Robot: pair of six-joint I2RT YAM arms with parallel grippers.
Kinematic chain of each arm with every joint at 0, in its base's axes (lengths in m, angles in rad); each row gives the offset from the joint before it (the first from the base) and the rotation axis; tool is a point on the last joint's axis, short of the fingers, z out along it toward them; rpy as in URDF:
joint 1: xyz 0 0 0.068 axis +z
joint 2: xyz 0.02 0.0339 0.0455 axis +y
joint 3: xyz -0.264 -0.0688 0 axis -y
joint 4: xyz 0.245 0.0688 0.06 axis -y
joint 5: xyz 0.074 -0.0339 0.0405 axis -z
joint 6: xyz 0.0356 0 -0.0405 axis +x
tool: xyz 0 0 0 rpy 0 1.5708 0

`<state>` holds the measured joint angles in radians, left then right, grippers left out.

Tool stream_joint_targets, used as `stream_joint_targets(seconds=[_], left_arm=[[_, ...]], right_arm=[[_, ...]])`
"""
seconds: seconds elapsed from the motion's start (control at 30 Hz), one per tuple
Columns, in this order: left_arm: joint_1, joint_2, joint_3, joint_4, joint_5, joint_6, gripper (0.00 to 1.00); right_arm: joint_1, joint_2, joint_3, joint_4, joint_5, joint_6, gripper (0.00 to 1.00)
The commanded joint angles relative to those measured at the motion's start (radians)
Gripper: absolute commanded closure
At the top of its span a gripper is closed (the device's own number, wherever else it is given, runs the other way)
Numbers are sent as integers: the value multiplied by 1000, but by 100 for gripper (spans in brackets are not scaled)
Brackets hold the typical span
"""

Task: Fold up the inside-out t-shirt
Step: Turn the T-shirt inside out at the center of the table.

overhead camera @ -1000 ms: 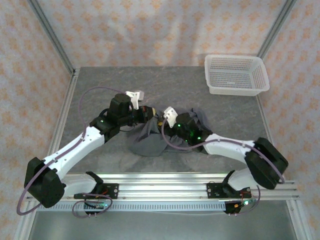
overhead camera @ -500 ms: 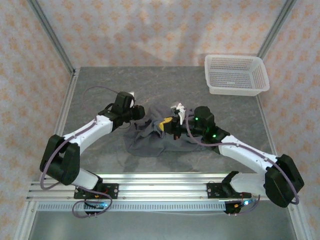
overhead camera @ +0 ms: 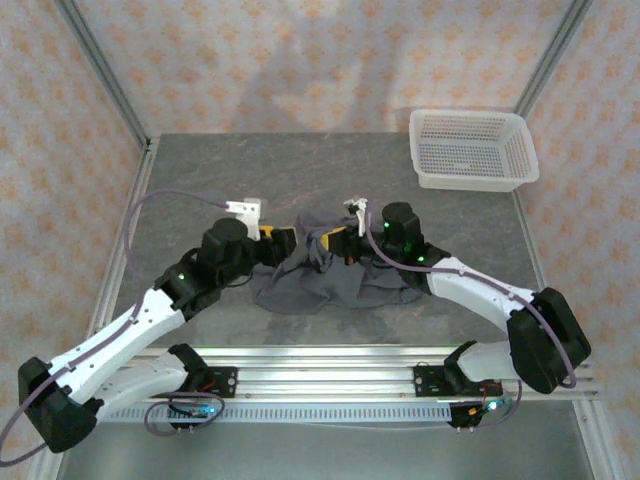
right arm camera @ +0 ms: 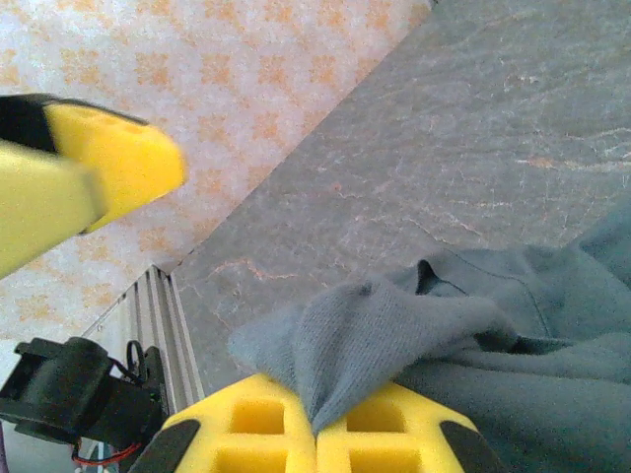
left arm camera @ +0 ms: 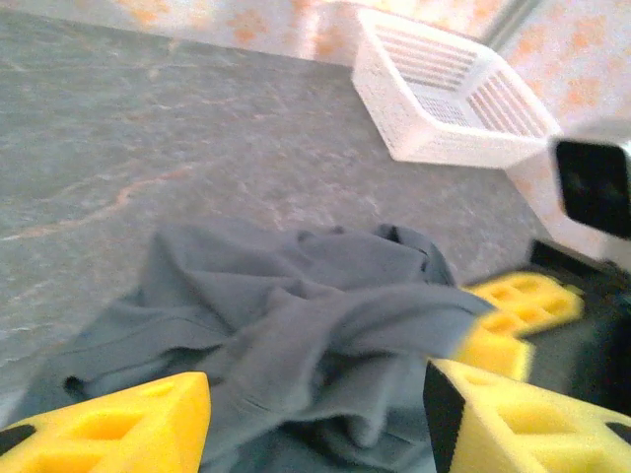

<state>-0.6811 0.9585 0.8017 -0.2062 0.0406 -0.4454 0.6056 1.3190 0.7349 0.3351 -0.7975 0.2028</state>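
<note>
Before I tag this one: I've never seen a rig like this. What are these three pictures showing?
Two white robot arms are bolted at the near edge of a grey table. The overhead picture looks down from behind them. The other two come from a camera on each wrist, so the yellow blocks at their lower edges are that arm's own fingers. A crumpled grey t-shirt lies mid-table, and a white basket sits at the far right corner, apart from it. The right claw is shut on a pinch of shirt cloth. The left claw stands open at the shirt, gripping nothing.
</note>
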Motion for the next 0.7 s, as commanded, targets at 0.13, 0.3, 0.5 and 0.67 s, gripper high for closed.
stream_joint_targets(seconds=[0.13,0.3,0.5,0.67], left_arm=[[-55,229,56,-18,-233,-30,41],[-7,343,121,-5,-129,-16,42],[60,407,110,45,-36,-56,47],[93,387,103,110,164,-18,100]], right_arm=[[-4,15,67,14,-121,15,100],[-4,-30,60,-22,-156,-9,100],[-4,-51,45,-3,-199,12,100],[-20,-76,25,-53,-109,-22,100]])
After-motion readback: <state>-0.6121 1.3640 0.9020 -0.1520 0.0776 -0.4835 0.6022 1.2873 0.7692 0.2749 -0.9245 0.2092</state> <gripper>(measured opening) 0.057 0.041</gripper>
